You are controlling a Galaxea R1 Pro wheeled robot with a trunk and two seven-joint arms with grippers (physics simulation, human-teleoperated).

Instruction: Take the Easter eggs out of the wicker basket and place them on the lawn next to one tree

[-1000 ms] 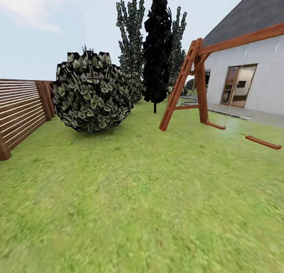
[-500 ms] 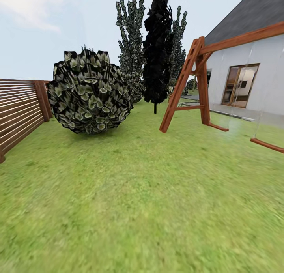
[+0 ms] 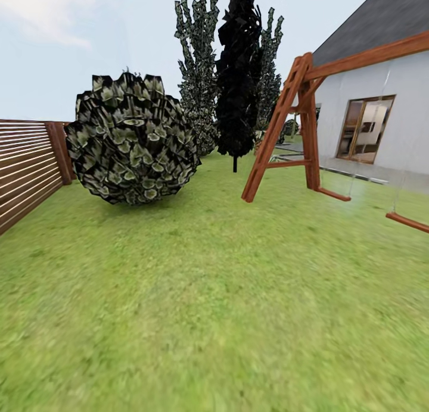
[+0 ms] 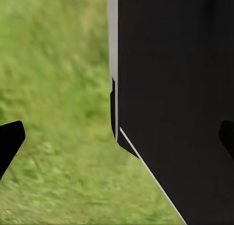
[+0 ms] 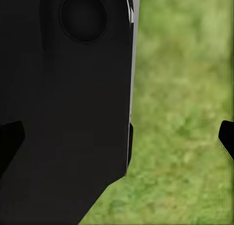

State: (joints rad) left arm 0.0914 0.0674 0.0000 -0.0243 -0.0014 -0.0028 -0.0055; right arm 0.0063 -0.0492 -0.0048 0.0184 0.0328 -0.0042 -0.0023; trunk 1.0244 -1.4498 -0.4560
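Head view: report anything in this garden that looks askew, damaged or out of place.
Nothing stands out. The round bush, dark cypress and wooden swing frame stand upright on the lawn; the fence looks intact.

Head camera looks level across the lawn toward a bush; both wrist cameras face down, close over grass.

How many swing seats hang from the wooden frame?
2: one swing seat hangs low just right of the frame's legs, the other at the head view's right edge, under the swing frame; others may lie beyond the edge.
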